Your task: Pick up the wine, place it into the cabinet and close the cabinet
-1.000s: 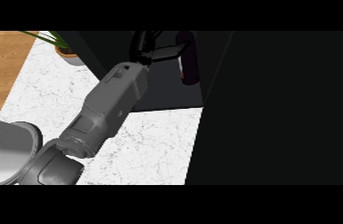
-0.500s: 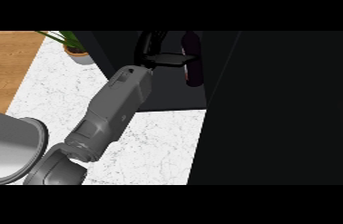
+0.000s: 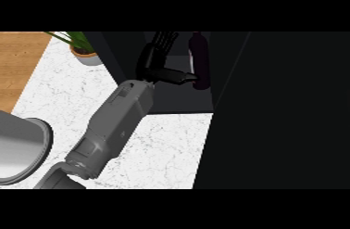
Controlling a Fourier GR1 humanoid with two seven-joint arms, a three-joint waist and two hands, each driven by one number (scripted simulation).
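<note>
Inside the dark cabinet [image 3: 179,99] at 12 o'clock, the wine [image 3: 199,56] stands upright just at 3 o'clock of the left hand [image 3: 154,66], whose fingers [image 3: 161,41] are straight and spread, thumb stretched toward the bottle, beyond the white worktop [image 3: 61,98].

One head view looks steeply down (close in) onto counter [image 3: 171,144] and cabinet [image 3: 273,107].

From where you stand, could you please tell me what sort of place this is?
Probably a kitchen: a white marbled counter, a dark cabinet with a wine bottle in it, and a potted plant at the counter's far end.
</note>
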